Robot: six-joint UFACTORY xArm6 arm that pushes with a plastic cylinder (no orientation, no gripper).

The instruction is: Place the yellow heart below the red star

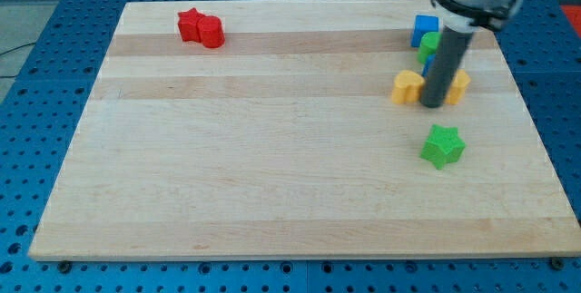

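Observation:
The yellow heart [408,85] lies at the view's right, upper part of the wooden board. The red star [189,24] sits at the view's top left, touching a red round block [211,32] on its right. My tip [433,104] rests on the board just right of the yellow heart, between it and a second yellow block [458,85] that the rod partly hides. The heart is far right of and lower than the red star.
A blue block [425,29] and a green block [428,46] sit above my tip, partly behind the rod. A green star [443,145] lies below my tip. The board's right edge [536,121] is close by.

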